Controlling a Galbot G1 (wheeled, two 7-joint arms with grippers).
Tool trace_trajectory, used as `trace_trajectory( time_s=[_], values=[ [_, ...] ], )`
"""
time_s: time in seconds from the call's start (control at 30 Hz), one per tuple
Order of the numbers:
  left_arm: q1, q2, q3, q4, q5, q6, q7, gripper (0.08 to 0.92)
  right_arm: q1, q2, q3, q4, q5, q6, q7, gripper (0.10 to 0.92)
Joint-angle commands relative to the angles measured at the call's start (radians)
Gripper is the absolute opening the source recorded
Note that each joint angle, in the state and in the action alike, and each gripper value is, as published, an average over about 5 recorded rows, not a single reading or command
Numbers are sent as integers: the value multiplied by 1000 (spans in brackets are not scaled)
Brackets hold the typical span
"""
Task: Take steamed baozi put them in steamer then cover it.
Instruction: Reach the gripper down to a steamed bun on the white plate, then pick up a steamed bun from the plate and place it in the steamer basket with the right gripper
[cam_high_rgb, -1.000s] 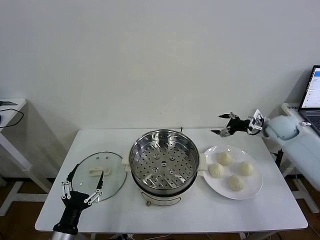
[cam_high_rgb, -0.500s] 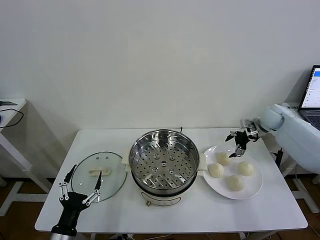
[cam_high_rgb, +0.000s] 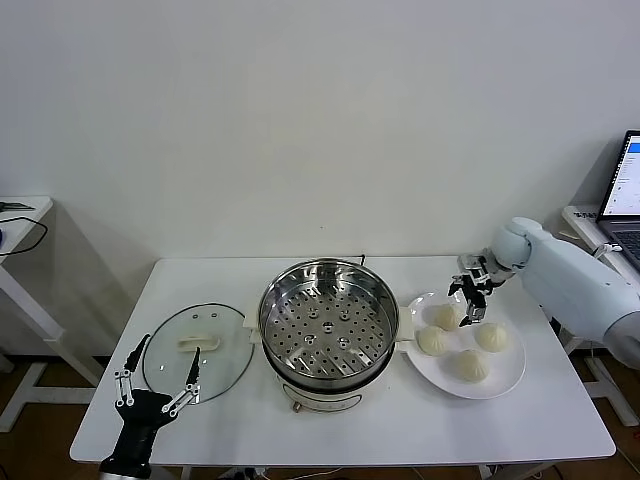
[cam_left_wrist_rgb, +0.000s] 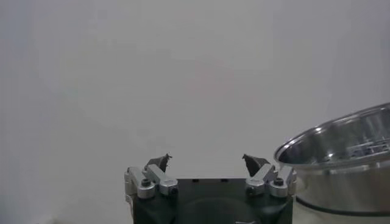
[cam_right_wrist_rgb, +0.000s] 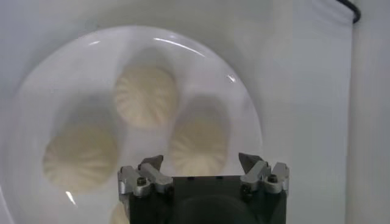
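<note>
- Hovering over the white plate (cam_high_rgb: 505, 378): right gripper (cam_high_rgb: 470, 303), fingers spread wide, nothing between them; it points down just above the rear-most steamed baozi (cam_high_rgb: 447, 316); contact cannot be told
- Right wrist view: right gripper (cam_right_wrist_rgb: 203, 165) open and empty over the plate (cam_right_wrist_rgb: 244, 122); pleated buns below it, one (cam_right_wrist_rgb: 146, 96) clear of the fingers, one (cam_right_wrist_rgb: 198, 141) just beyond the fingertips, one (cam_right_wrist_rgb: 79, 156) to the side
- Four steamed baozi on the plate, close together, to the right of the steamer (cam_high_rgb: 328, 330); none in the steamer
- Steamer at table centre, uncovered; perforated tray bare; cream base and side handles visible
- Glass lid (cam_high_rgb: 197, 351) flat on the white table (cam_high_rgb: 400, 430), left of the steamer, near its rim; cream knob on top
- Left gripper (cam_high_rgb: 158, 382) at the near-left table edge, over the lid's near rim, fingers apart, holding nothing
- Left wrist view: left gripper (cam_left_wrist_rgb: 207, 164) open; steamer wall (cam_left_wrist_rgb: 341, 158) off to one side
</note>
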Motion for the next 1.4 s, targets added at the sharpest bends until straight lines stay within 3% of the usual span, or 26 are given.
trace_trajectory(
  time_s=[0.03,0.2,0.4,0.67,0.93,1.17,1.4],
  values=[
    [0,0,-1,4,0,1,-4,823,-16,28,-15,-30,-34,5,30,823],
    [-3,0,-1,5,0,2,-6,823,-30,28,-12,-26,-34,4,44,799],
    [-2,-1,-1,4,0,3,-9,823,-34,16,-14,1,-30,2,58,687],
    [-7,-1,0,-1,0,6,-12,823,32,-76,-35,172,-12,33,57,638],
    [-2,2,1,-16,0,8,-13,823,329,-122,-79,396,-16,382,-1,637],
    [10,1,1,-30,0,10,-14,823,530,10,-143,486,26,618,-23,661],
    [16,-2,-1,-42,-1,10,-16,823,562,166,-212,559,2,727,-48,679]
  ],
)
